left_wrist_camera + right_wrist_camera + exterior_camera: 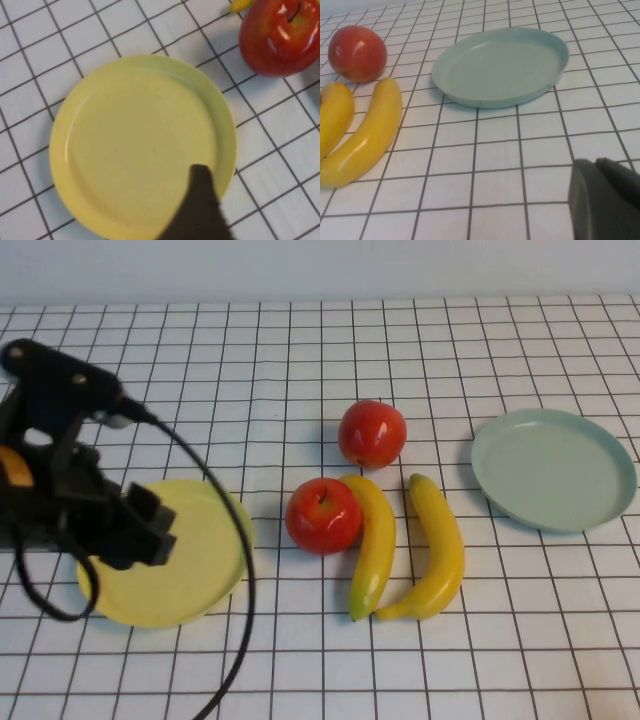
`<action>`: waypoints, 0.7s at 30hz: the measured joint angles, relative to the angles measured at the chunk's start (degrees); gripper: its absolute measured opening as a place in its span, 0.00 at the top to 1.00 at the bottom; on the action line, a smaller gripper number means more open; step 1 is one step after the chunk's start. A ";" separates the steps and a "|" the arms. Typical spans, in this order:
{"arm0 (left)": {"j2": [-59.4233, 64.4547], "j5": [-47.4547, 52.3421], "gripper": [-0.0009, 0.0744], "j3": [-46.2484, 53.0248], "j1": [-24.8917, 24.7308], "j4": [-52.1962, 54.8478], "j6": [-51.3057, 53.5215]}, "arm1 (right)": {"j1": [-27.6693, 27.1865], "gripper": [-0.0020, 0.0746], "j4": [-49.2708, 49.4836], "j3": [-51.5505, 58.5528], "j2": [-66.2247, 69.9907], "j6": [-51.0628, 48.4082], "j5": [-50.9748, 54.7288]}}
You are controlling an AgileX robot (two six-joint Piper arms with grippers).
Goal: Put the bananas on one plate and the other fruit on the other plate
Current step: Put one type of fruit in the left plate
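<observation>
Right now nothing is sorted: both apples and both bananas lie in the middle of the counter [300, 660], and both plates are bare. The left gripper [150, 530] hovers over the yellow plate [190, 590], carrying nothing; its jaws are partly open and still opening. The right gripper [605, 200] is low over the counter near the blue-green plate [553, 468], jaws closed and empty.

The near apple [323, 515] sits just right of the yellow plate and touches the left banana [375, 545]; the far apple [372, 433] stands just behind them. The right banana [435, 550] lies beside its twin, the lower ends close together, with the blue-green plate well off to the right.

The step in hand looks like the left arm going for the near apple. To do it well, the jaws should spread wider than the fruit, come down from above centred on it, and close across its widest part, with the finger on the banana side slipped in carefully so the banana is not shoved. The skin looks glossy, so a grip too high may slip.

The high view alone gives the whole layout. The left wrist view shows the near apple's stem dimple and the plate's bare surface. The right wrist view shows the blue-green plate's raised rim and the open counter between it and the right banana.
</observation>
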 joint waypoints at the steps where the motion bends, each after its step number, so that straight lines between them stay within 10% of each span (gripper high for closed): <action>1: 2.05 -0.23 0.41 -0.97 -1.45 0.71 -1.02 | 0.00 0.99 0.00 0.00 0.00 0.00 0.00; 6: 11.86 -0.84 0.11 -7.92 -7.20 4.59 -4.75 | 0.00 0.99 0.00 0.00 0.00 0.00 0.00; 21: 34.55 1.05 0.10 -25.06 -13.90 4.93 -7.07 | 0.00 0.99 0.00 0.00 0.00 0.00 0.10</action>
